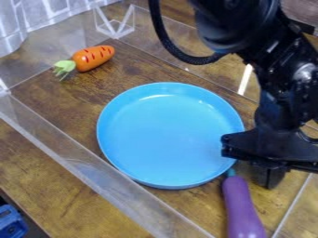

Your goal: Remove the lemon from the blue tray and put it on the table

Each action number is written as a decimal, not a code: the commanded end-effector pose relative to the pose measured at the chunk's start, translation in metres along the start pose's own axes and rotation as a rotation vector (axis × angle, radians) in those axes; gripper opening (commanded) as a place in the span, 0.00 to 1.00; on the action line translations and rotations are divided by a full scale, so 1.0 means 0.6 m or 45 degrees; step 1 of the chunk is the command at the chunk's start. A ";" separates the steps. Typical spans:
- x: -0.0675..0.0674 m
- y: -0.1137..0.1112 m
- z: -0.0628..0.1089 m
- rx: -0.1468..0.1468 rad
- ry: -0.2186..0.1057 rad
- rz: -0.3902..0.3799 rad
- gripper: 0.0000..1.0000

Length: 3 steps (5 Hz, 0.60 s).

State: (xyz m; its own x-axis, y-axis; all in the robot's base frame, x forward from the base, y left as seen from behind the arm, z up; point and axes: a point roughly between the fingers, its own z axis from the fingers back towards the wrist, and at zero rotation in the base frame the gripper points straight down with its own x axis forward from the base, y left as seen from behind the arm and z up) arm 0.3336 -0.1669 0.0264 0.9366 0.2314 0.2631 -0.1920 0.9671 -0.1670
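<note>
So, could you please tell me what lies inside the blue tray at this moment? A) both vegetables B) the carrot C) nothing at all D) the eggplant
C: the blue tray shows only bare blue surface, with the carrot on the table up left and the eggplant outside its lower right rim.
</note>
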 end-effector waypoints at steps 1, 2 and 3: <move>0.016 -0.014 0.033 -0.014 -0.053 0.017 0.00; 0.014 -0.019 0.047 0.003 -0.057 0.036 1.00; 0.018 -0.024 0.040 0.006 -0.055 0.011 0.00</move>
State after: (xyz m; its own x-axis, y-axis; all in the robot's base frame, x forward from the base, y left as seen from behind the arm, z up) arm 0.3314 -0.1661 0.0302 0.9358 0.2531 0.2453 -0.2290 0.9656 -0.1229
